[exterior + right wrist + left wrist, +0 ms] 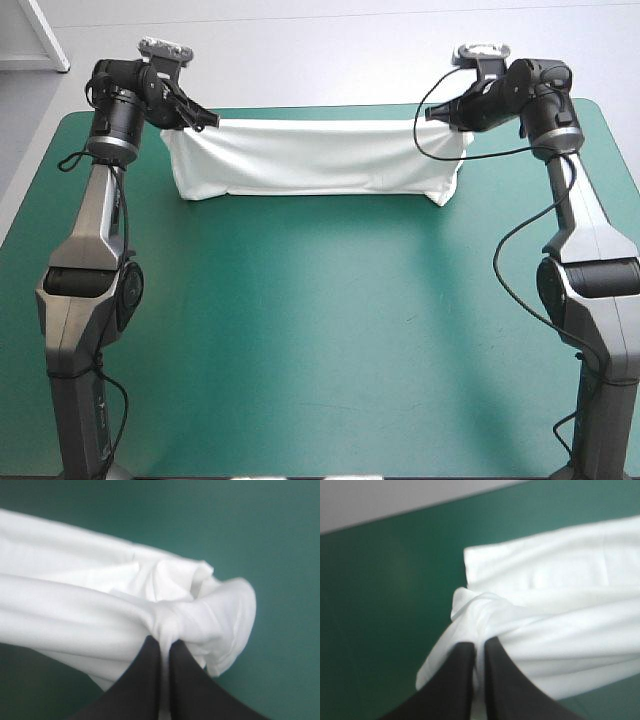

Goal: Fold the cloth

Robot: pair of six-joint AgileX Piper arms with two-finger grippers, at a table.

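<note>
The white T-shirt (315,160) stretches as a long band across the far part of the teal-green tabletop (320,340), held at either end by the robot's two arms. Seen from above, the left hand (210,122) grips the band's upper corner on one side and the right hand (432,114) grips the matching corner on the other. The top edge runs nearly straight between them, and the lower edge appears to rest on the cover. The high view shows the arms' symmetry and the cloth's place close to the far edge, but not how firmly each corner is taken.

The wrist cameras supply that. In the left wrist view, the two black fingers (455,680) stand all but pressed together, pinching a gathered bunch of fabric. Ahead of them a flat layer of the shirt lies on the cover beneath the raised one, its corner square. The tabletop's edge crosses beyond it.

In the right wrist view, the fingers (187,680) likewise pinch a puckered knot of cloth. Beside them the shirt's end curls over in a soft loop, with several layers running off from the grip. Only the cover shows behind.
</note>
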